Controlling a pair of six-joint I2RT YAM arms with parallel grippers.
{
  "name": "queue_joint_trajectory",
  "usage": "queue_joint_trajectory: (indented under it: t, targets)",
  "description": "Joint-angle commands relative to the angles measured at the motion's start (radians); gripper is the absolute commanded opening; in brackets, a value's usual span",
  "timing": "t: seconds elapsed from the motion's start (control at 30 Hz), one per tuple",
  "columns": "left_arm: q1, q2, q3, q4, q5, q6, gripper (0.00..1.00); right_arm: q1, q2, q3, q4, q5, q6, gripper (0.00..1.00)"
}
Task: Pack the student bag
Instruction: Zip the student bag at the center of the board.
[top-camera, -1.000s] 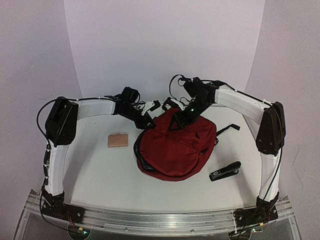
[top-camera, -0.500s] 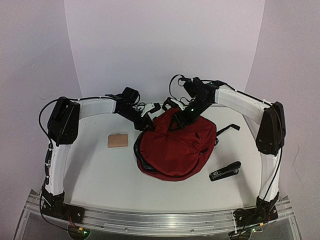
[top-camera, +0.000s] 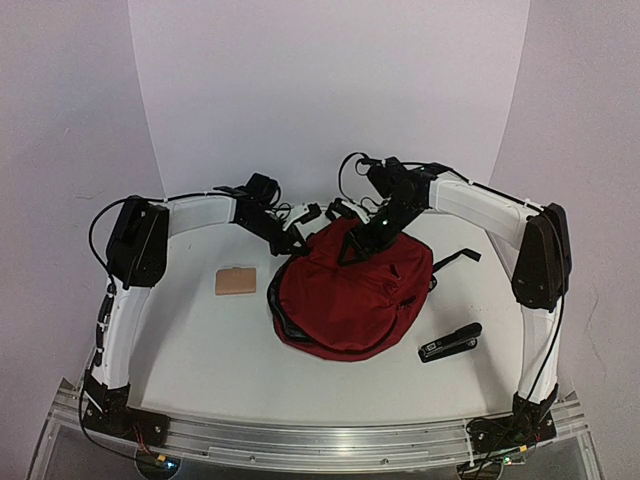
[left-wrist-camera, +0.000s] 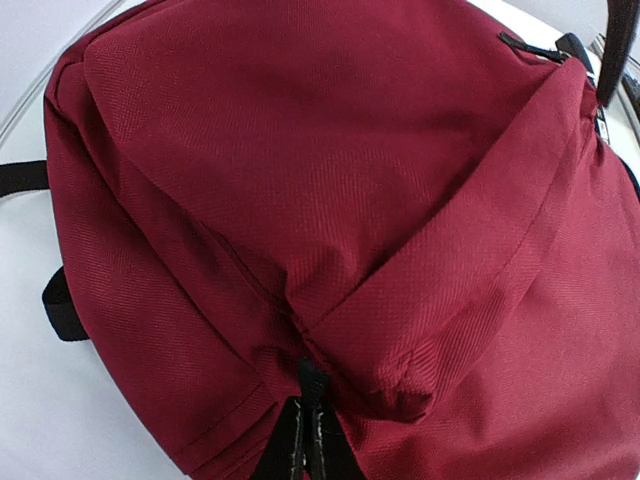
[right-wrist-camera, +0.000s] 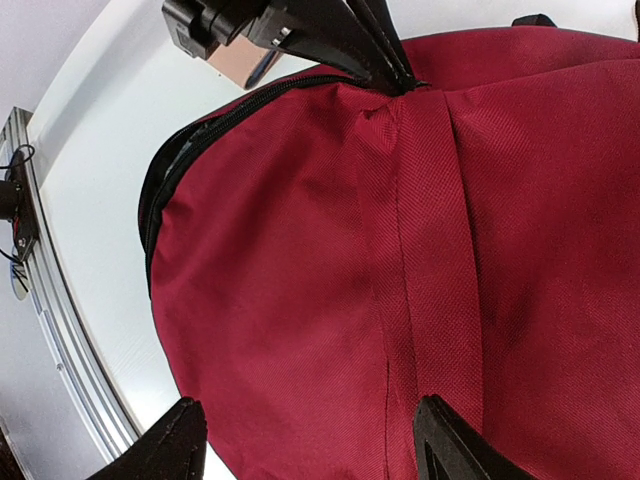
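Note:
The student bag (top-camera: 350, 295), dark red with black zippers, lies in the middle of the table. My left gripper (top-camera: 297, 243) is at its far left edge. In the left wrist view the gripper (left-wrist-camera: 305, 445) is shut on a small black tab (left-wrist-camera: 311, 384) of the bag (left-wrist-camera: 330, 180), where the fabric folds. My right gripper (top-camera: 365, 240) hangs over the far top of the bag. In the right wrist view it (right-wrist-camera: 315, 450) is open and empty, jaws wide apart just above the red fabric (right-wrist-camera: 330, 270). The left gripper (right-wrist-camera: 340, 40) shows there too, pinching the bag.
A tan flat card or pad (top-camera: 237, 281) lies left of the bag. A black stapler (top-camera: 450, 342) lies at the bag's right front. A black strap (top-camera: 457, 258) trails off to the right. The aluminium rail (top-camera: 320, 440) runs along the near edge.

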Motion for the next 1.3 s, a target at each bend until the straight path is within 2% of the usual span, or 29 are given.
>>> queue_joint_trajectory:
  t: [0.0, 0.17, 0.3, 0.47, 0.7, 0.87, 1.03, 1.27]
  targets:
    - [0.032, -0.093, -0.048, 0.074, 0.027, -0.068, 0.0, -0.005, 0.004, 0.005, -0.003, 0.017, -0.009, 0.71]
    - [0.07, -0.195, -0.212, 0.25, 0.008, -0.225, 0.0, -0.005, 0.029, 0.044, -0.005, 0.055, -0.003, 0.7]
    - [0.081, -0.263, -0.324, 0.408, -0.072, -0.374, 0.0, -0.005, 0.06, 0.109, -0.005, 0.102, 0.007, 0.7]
    - [0.082, -0.309, -0.409, 0.497, -0.178, -0.573, 0.0, 0.005, 0.141, 0.246, -0.001, 0.153, 0.029, 0.73]
    - [0.082, -0.351, -0.513, 0.613, -0.224, -0.838, 0.0, 0.051, 0.294, 0.447, 0.033, 0.213, 0.042, 0.75]
    - [0.081, -0.432, -0.609, 0.646, -0.26, -0.913, 0.0, 0.062, 0.391, 0.484, 0.056, 0.305, 0.027, 0.69]
    - [0.079, -0.518, -0.685, 0.639, -0.242, -0.945, 0.0, 0.06, 0.426, 0.442, 0.088, 0.386, 0.01, 0.63]
    - [0.039, -0.597, -0.807, 0.605, -0.223, -0.96, 0.0, 0.048, 0.457, 0.445, 0.1, 0.44, 0.025, 0.61]
